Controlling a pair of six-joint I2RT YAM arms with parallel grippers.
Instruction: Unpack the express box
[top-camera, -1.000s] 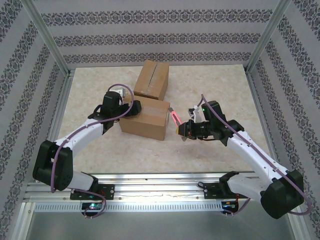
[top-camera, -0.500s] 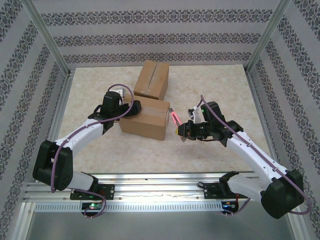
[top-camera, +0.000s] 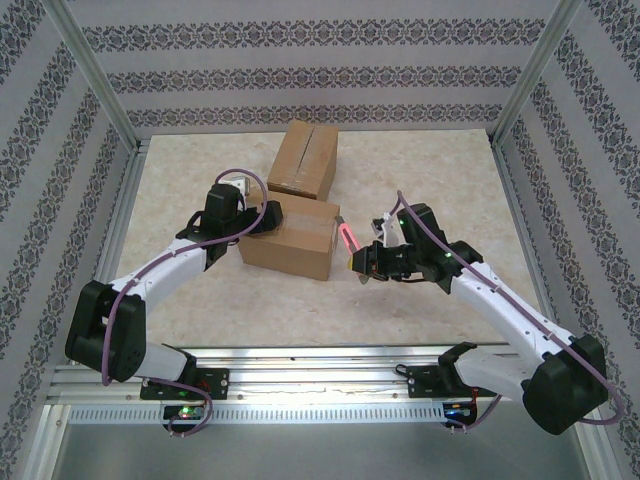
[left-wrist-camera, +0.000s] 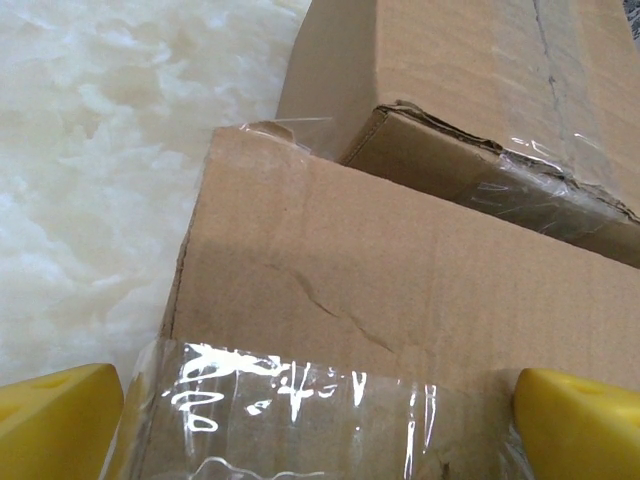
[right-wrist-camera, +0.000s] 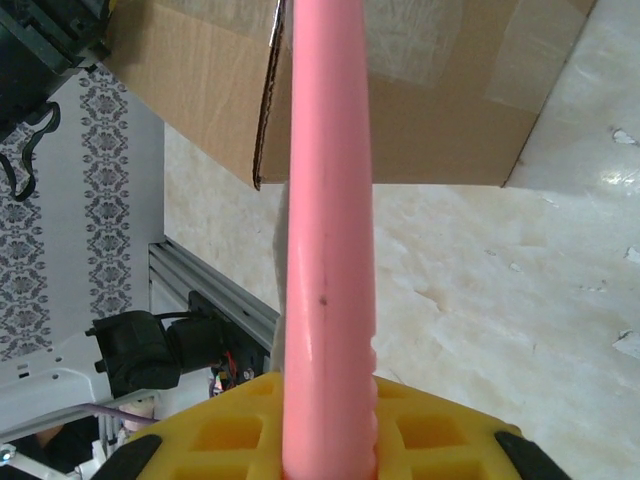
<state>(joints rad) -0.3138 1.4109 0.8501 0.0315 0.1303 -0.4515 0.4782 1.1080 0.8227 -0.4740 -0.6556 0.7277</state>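
Express box (top-camera: 290, 245) sits mid-way on the marbled beige bench (top-camera: 430, 170), with patterned walls around and a second box (top-camera: 303, 160) behind. My left tool (top-camera: 268, 215) gapes wide astride its end. My right tool (top-camera: 360, 260) pinches a pink cutter (top-camera: 348, 236). On left wrist I see clear tape (left-wrist-camera: 290, 400) there.

**A:** Where is there free room on the table (top-camera: 430, 170)?

**B:** The far right corner is bare, and so is the strip along the near edge.

**A:** And the middle?

**B:** Two cardboard boxes block it. The near box (top-camera: 290, 245) and the far box (top-camera: 305, 160) sit just beside each other. The left gripper (top-camera: 268, 215) straddles the near box's left end with its jaws wide. The right gripper (top-camera: 362, 262) pinches a pink tool (top-camera: 347, 235) close to the box's right end, which narrows that side.
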